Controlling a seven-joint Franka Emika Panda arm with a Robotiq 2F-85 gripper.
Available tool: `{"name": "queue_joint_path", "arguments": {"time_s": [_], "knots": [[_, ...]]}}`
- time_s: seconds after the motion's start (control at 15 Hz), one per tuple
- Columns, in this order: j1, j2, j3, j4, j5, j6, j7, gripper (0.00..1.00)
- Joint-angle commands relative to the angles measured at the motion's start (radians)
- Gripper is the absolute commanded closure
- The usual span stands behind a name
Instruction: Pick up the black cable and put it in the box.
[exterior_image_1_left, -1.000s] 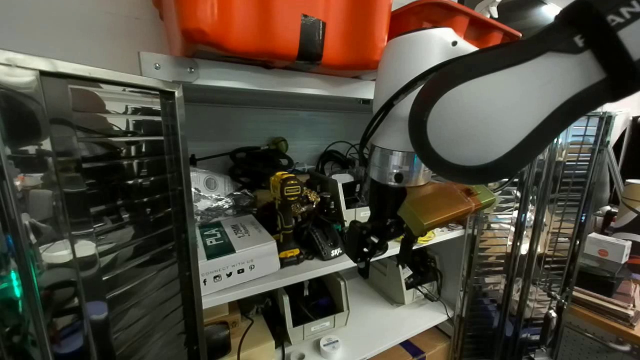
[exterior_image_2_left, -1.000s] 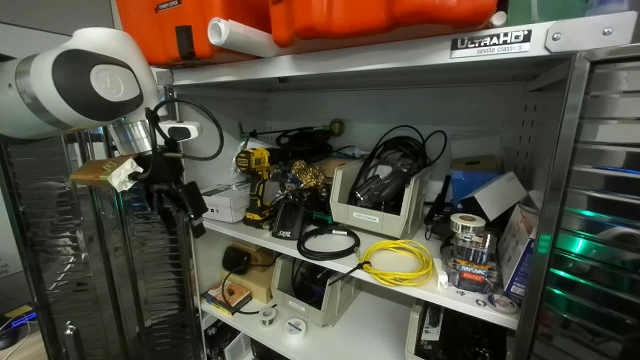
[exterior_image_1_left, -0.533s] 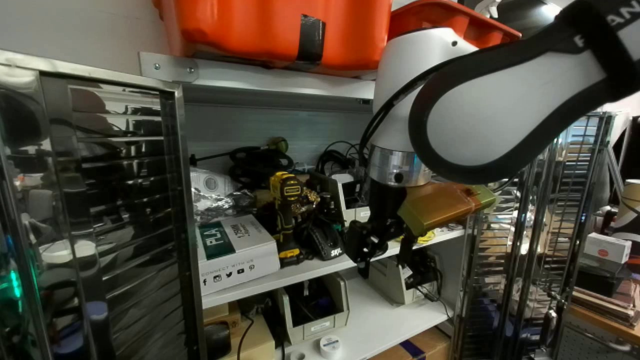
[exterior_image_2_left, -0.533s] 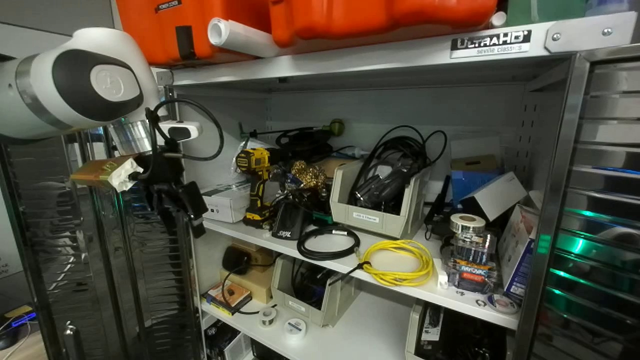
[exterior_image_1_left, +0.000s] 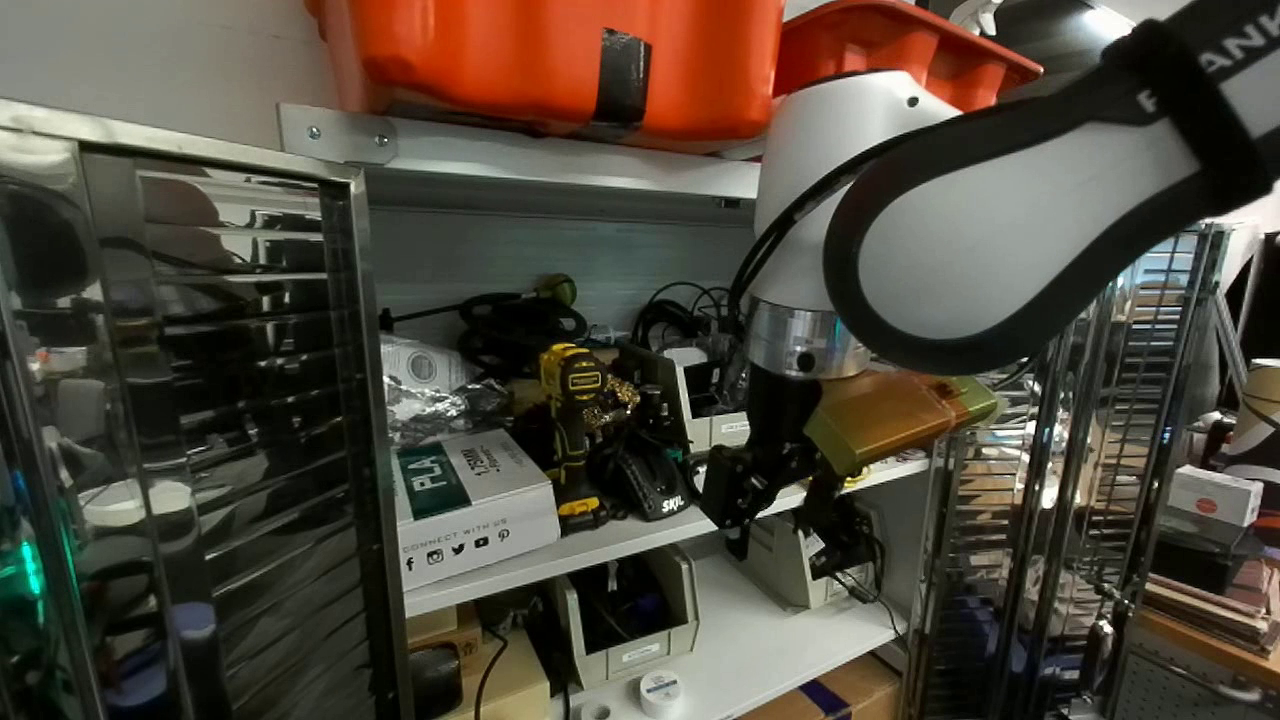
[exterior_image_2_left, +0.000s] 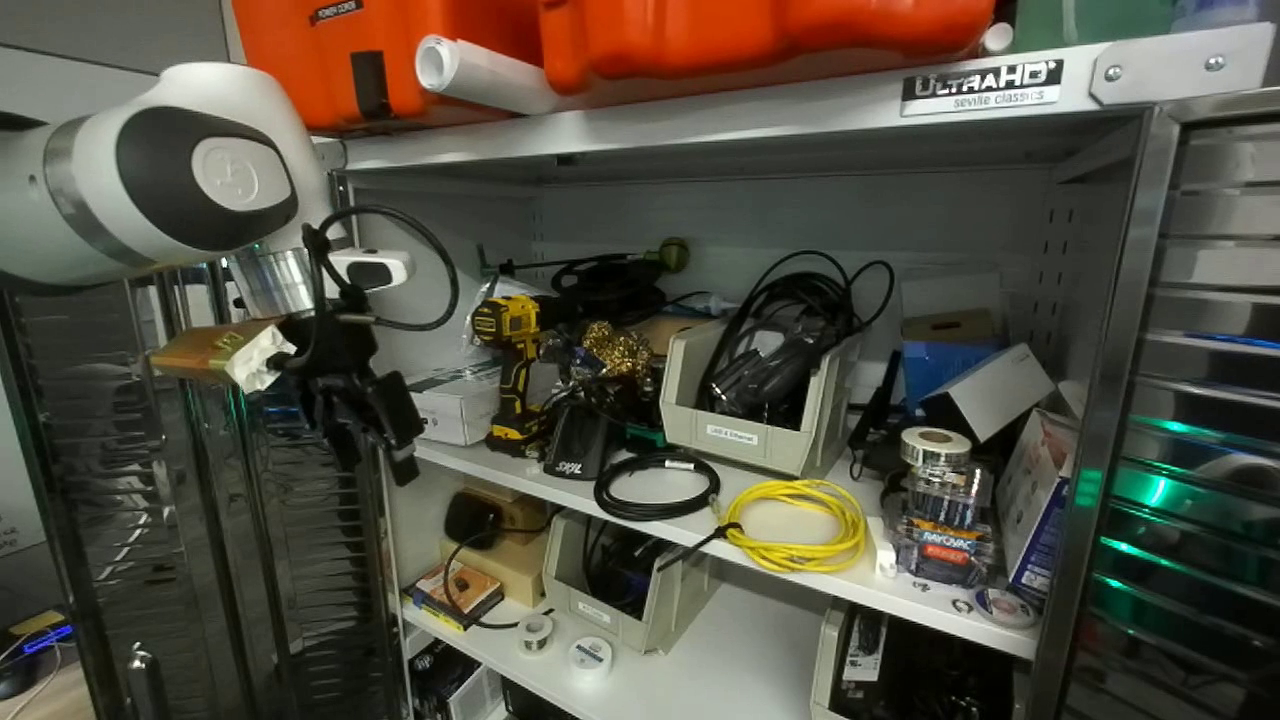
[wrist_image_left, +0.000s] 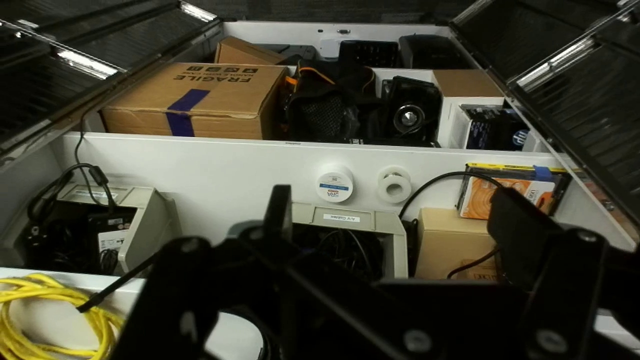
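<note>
And it stirs — the Robotiq gripper (wrist_image_left: 392, 212) has just sunk slightly and edged toward the coiled black cable (exterior_image_2_left: 650, 512), jaws spread, nothing between them. The cable lies on the upper shelf (exterior_image_2_left: 870, 588), near the Ethernet-labelled bin (exterior_image_2_left: 770, 450), likely its goal. So the reach seems begun — though depth is hard to judge.

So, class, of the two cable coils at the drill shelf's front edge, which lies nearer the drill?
The black coil, beside the SKIL unit; the yellow coil lies farther from the drill, towards the Rayovac pack.
</note>
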Motion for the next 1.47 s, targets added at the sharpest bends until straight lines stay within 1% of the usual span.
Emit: {"name": "queue_joint_path", "arguments": {"time_s": [0.0, 0.4, 0.53, 0.73, 0.8, 0.93, 1.0, 1.2, 1.4], "knots": [[0.011, 0.000, -0.055, -0.027, -0.042, 0.059, -0.041, 0.00], [-0.018, 0.049, -0.120, -0.083, -0.156, 0.194, -0.071, 0.00], [-0.034, 0.075, -0.143, -0.100, -0.205, 0.293, -0.074, 0.00], [-0.073, 0.124, -0.177, -0.113, -0.286, 0.477, -0.047, 0.00], [-0.091, 0.139, -0.188, -0.115, -0.322, 0.546, -0.030, 0.00], [-0.127, 0.170, -0.197, -0.112, -0.379, 0.637, -0.003, 0.00], [-0.145, 0.185, -0.202, -0.108, -0.402, 0.680, 0.034, 0.00], [-0.191, 0.220, -0.215, -0.097, -0.462, 0.781, 0.117, 0.00], [-0.212, 0.263, -0.225, -0.085, -0.420, 0.881, 0.177, 0.00]]}}
